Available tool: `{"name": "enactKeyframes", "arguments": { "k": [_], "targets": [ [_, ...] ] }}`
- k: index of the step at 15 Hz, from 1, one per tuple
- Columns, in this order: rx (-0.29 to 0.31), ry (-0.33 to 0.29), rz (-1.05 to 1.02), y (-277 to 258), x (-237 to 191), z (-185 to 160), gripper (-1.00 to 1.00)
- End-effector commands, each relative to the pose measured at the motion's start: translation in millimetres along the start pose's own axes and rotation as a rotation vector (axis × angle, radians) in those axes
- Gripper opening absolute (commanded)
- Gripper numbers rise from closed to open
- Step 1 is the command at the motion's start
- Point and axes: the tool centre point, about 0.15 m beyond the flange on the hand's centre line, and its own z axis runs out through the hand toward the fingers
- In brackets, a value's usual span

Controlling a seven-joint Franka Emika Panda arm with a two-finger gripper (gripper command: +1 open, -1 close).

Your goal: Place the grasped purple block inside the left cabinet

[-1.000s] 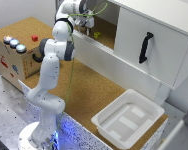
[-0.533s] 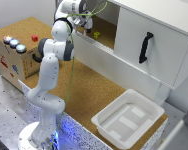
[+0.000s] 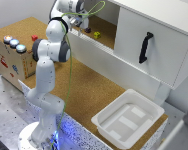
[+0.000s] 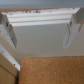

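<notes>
The hand (image 3: 82, 22) is over the front edge of the left cabinet (image 3: 111, 27), fingers spread with nothing between them, apparently because the purple block (image 3: 87, 30) lies behind it on the cabinet floor.

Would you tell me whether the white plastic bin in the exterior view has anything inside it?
No, the white plastic bin on the cork-brown surface shows only its own bare white bottom and walls.

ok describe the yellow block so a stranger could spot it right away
Find the white cabinet and look into its doorless section, floored in cork. The yellow block is the small bright cube there, beside a darker block near the gripper.
</notes>
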Motion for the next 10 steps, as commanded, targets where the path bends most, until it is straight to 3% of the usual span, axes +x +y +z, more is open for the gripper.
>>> {"name": "enactKeyframes", "arguments": {
  "k": [1,6,10],
  "targets": [
    [0.047,0.141,-0.034,-31.4,-71.5,26.2,1.00],
    [0.063,0.129,-0.159,-82.4,-104.7,23.9,1.00],
    [0.097,0.049,-0.373,-126.5,-129.1,21.6,1.00]
  ]
}}
